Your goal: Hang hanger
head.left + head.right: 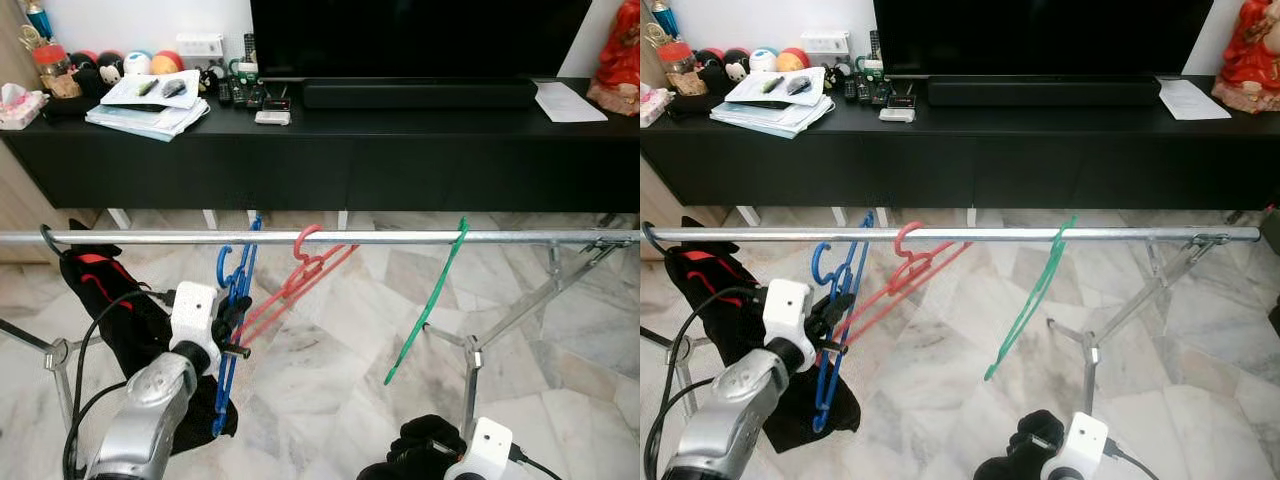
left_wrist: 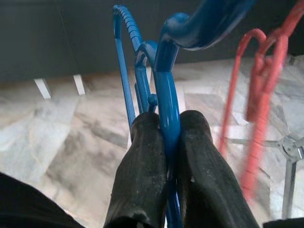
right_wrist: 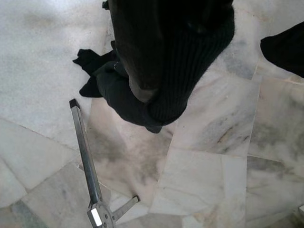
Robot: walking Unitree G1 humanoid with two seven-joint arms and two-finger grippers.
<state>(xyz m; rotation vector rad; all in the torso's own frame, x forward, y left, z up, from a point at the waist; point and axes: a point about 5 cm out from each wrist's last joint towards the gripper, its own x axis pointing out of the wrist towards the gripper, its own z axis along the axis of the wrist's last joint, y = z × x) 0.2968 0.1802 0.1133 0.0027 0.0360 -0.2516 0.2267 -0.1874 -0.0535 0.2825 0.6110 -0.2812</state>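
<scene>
Two black fingers (image 2: 147, 166) of the left gripper (image 1: 232, 318) are squeezed tight on the blue hanger (image 1: 236, 300), clamping its stem with no gap on either side. Just above the jaws the blue hook (image 2: 124, 28) curls up toward the rail (image 1: 400, 237); from the head views it is still off the rail, below and in front of it. Below the jaws the hanger body hangs down in front of the black cloth (image 1: 110, 300), which dangles from the rail's near-left end.

Just right of the jaws, a red hanger (image 1: 300, 275) hooks on the rail and tilts away. Further right, well apart, a green hanger (image 1: 430, 300) hangs slanted from the same rail. Beyond the rail stands a black cabinet (image 1: 400, 160) with papers and clutter on top.

Right gripper (image 1: 425, 450) hangs low, well below and right of the rail, idle; its fingers hold bunched black cloth in the wrist view over the marble floor (image 3: 213, 166).

Step, as judged: holding the blue hanger with its hook still off the rail, not yet seating it. Next move likely needs the hook brought up and over the rail, a small lowering to let it take the weight, then spreading the fingers and backing away without bumping the red hanger.
</scene>
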